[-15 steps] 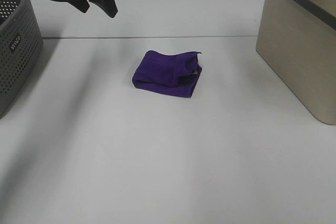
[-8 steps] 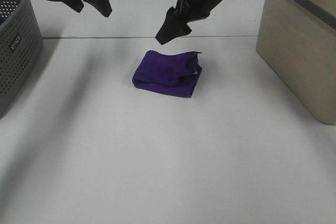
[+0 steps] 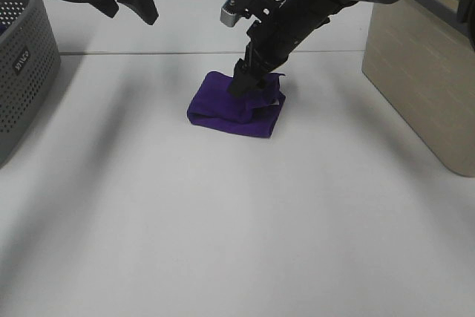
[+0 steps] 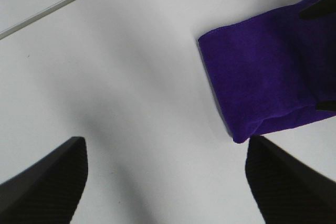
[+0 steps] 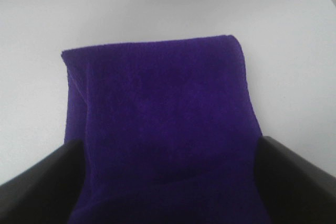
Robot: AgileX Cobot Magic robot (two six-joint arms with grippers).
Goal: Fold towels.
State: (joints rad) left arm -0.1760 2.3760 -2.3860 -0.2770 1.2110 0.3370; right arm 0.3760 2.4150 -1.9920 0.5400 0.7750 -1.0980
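Note:
The deep purple towel lies folded in a loose bundle on the white table, a little back of the middle. My right gripper is down over the towel's far right part. In the right wrist view the towel fills the space between the two wide-apart fingers, so this gripper is open. My left gripper hangs high at the back left, open and empty. In the left wrist view the towel lies off to one side. The white tag is hidden.
A grey perforated basket stands at the left edge. A beige basket stands at the right. The table's back edge runs behind the towel. White table top stretches in front of the towel.
My right arm has come down from the top back to above the towel. The towel and the left arm have hardly moved.

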